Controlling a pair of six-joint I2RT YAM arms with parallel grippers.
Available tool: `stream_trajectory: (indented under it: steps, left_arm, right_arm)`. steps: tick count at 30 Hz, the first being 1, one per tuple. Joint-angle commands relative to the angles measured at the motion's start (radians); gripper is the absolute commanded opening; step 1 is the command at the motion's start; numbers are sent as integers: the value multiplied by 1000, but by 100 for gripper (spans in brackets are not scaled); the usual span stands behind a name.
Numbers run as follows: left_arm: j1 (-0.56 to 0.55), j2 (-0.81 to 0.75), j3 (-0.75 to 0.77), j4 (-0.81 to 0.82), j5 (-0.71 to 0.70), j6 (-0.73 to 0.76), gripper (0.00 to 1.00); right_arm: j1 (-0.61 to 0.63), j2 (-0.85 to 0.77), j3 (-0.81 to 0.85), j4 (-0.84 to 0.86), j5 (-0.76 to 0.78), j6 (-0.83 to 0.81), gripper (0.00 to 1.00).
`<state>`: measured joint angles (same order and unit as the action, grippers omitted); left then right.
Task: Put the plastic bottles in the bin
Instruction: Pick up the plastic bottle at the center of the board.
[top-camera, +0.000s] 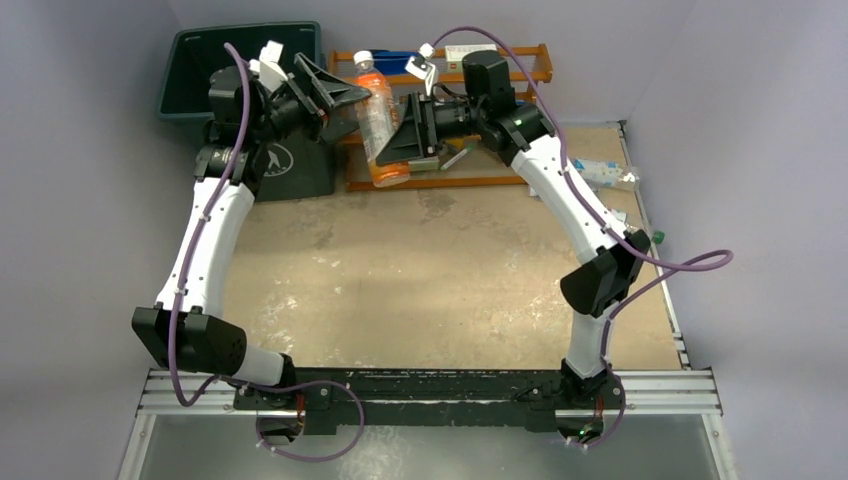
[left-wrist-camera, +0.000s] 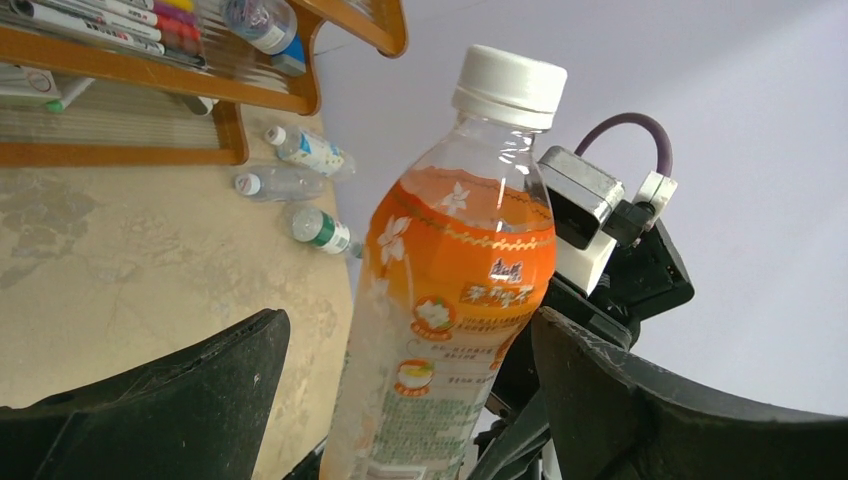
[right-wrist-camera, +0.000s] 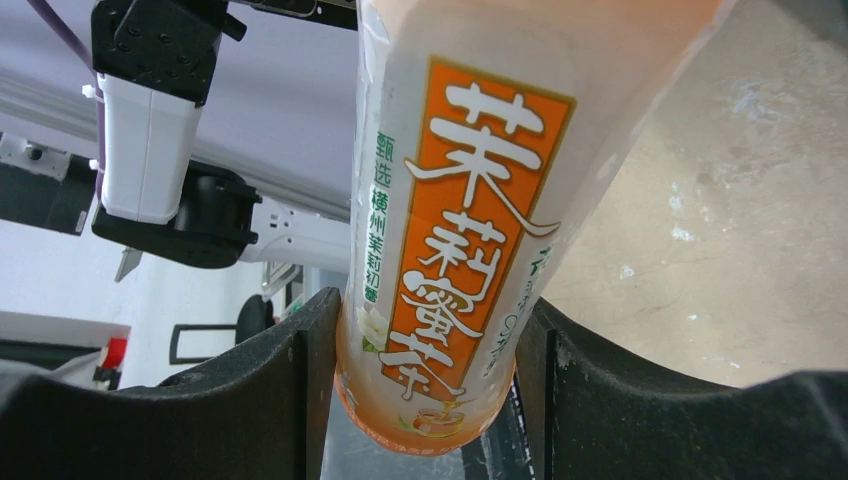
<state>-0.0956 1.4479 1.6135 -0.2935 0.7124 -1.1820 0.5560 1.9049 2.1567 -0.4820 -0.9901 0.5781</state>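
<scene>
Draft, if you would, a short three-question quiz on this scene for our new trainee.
1. True or false: the left gripper is clamped on the orange-labelled bottle.
2. Where does the right gripper hold that bottle? A) by the cap B) near the base C) at the neck
3. Fill in: in the top view, the bin stands to the bottle's ___.

Key: 1 false, its jaws stand open on either side of the bottle; 2 B; 3 left.
</scene>
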Motion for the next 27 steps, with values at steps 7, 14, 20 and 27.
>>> stream_trajectory:
  steps: [7, 14, 20, 27]
  left_arm:
    - [-48, -22, 51, -20, -46, 72, 91]
    - [-53, -5, 87, -101, -69, 125, 66]
    - [-53, 16, 141, -178, -96, 171, 46]
    - [-53, 51, 209, -231, -141, 207, 44]
  right_arm:
    - [56, -7, 26, 50, -76, 8, 31]
    - [58, -21, 0, 34, -67, 0, 32]
    - [58, -43, -27, 29, -53, -3, 44]
    - [56, -73, -1, -13, -48, -13, 98]
